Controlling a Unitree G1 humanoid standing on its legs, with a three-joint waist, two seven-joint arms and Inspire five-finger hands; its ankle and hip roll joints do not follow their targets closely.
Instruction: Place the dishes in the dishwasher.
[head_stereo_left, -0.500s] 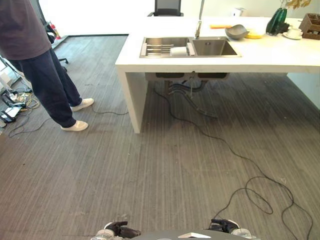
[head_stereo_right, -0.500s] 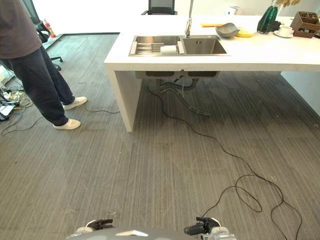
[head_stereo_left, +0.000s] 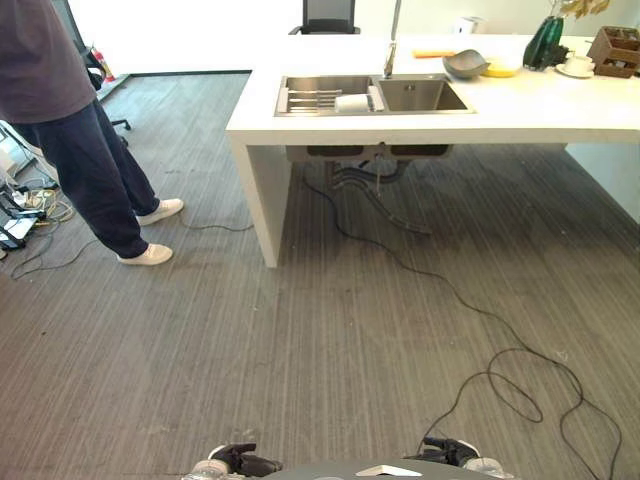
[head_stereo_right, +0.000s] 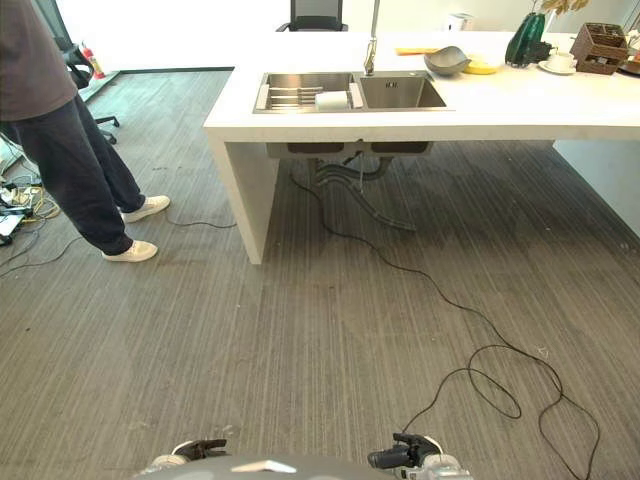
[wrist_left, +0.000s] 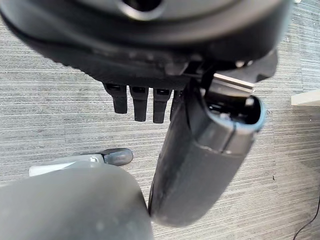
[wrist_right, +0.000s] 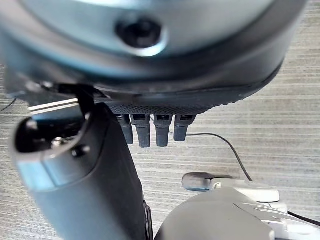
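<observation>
1. Approach is the step in hand, as I judge it. I stand on the carpet floor (head_stereo_left: 330, 340), well apart from the worktop (head_stereo_left: 520, 108), and nothing is picked up yet.
2. Dishes are all far ahead. A white piece (head_stereo_left: 352, 102), too small to tell what kind, lies in the sink (head_stereo_left: 420, 95) beside a rack (head_stereo_left: 310, 98). A grey bowl (head_stereo_left: 466, 63) sits on the worktop behind the sink, with a yellow plate (head_stereo_left: 507, 70) just beside it. A cup on a saucer (head_stereo_left: 578, 66) sits further right.
3. My left hand (wrist_left: 141, 102) hangs released, fingers straight, holding nothing, with carpet past them.
4. My right hand (wrist_right: 156, 131) is the same: relaxed and empty.
5. A person (head_stereo_left: 70, 120) stands at my left, near the worktop's end.
6. Next move, my guess: walk straight up to the sink edge, keeping clear of the person, then raise one hand toward the nearest dish. I cannot tell where the dishwasher is, so I need to find it first.
</observation>
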